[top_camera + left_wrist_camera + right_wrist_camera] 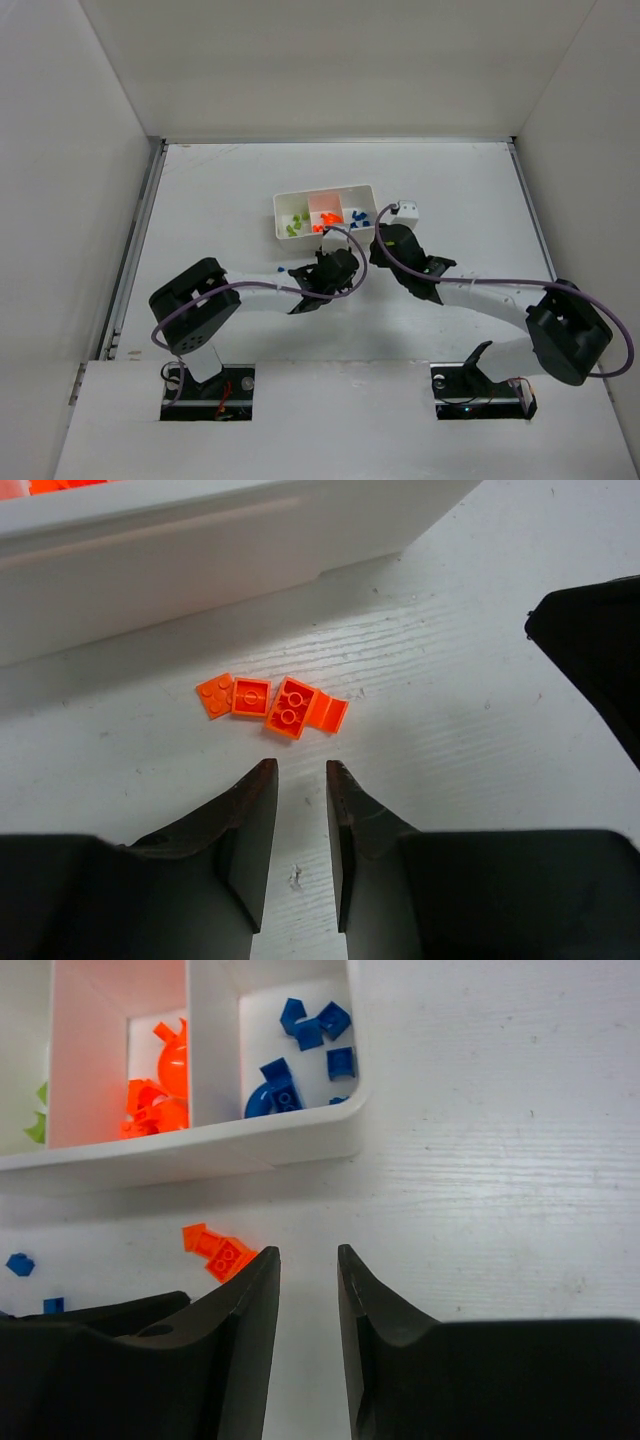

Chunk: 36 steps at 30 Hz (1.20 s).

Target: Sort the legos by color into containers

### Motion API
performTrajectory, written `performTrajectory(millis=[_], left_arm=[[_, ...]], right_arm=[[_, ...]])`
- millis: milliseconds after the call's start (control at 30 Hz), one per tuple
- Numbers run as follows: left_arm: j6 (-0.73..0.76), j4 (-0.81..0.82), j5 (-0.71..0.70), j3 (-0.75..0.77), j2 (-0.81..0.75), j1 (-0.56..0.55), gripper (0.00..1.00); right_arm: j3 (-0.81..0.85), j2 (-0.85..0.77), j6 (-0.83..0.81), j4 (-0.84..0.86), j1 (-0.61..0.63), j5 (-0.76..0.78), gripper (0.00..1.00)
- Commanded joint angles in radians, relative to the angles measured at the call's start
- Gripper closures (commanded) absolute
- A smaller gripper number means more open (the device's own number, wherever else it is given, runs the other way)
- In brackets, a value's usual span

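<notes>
The tray (200, 1145) held most legos (300, 1060), sorted by colour. Orange bricks (270, 702) and two blue bricks (20, 1263) lay unsorted on the counter (500, 1160) beside it. The left end effector (300, 770) and right end effector (308, 1255) stood slightly apart, empty.

I see the white tray (200, 1145) holding green bricks (293, 226) left, orange bricks (170, 1065) middle, blue bricks (278, 1085) right. A few loose orange pieces (272, 702) lie clustered just outside its near wall.

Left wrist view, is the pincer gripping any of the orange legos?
No, the orange legos lie on the table ahead of the left pincer, which holds nothing.
</notes>
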Motion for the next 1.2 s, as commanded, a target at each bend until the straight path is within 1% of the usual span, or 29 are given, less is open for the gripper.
performTrajectory(millis=[0, 100, 300, 600, 867, 967, 1067, 1167], left_arm=[[0.014, -0.057, -0.030, 0.055, 0.000, -0.018, 0.77], [0.009, -0.086, -0.028, 0.077, 0.033, -0.017, 0.77], [0.022, -0.113, 0.007, 0.108, 0.068, 0.008, 0.70], [0.023, -0.126, 0.007, 0.140, 0.117, 0.023, 0.67], [0.055, -0.097, -0.002, 0.167, 0.154, 0.046, 0.67], [0.066, -0.092, -0.001, 0.173, 0.160, 0.049, 0.69], [0.080, -0.087, -0.002, 0.175, 0.160, 0.046, 0.79], [0.083, -0.087, 0.004, 0.163, 0.120, 0.036, 0.85]], right_arm=[[-0.021, -0.029, 0.025, 0.076, -0.016, -0.009, 0.64], [-0.034, -0.023, 0.019, 0.099, -0.023, -0.026, 0.62], [-0.052, -0.042, 0.016, 0.114, -0.043, -0.047, 0.62], [-0.080, -0.067, 0.024, 0.125, -0.054, -0.052, 0.57], [-0.090, -0.070, 0.025, 0.124, -0.051, -0.056, 0.57], [-0.103, -0.076, 0.036, 0.125, -0.049, -0.056, 0.57], [-0.104, -0.073, 0.035, 0.119, -0.049, -0.053, 0.57], [-0.124, -0.093, 0.039, 0.116, -0.049, -0.047, 0.57]])
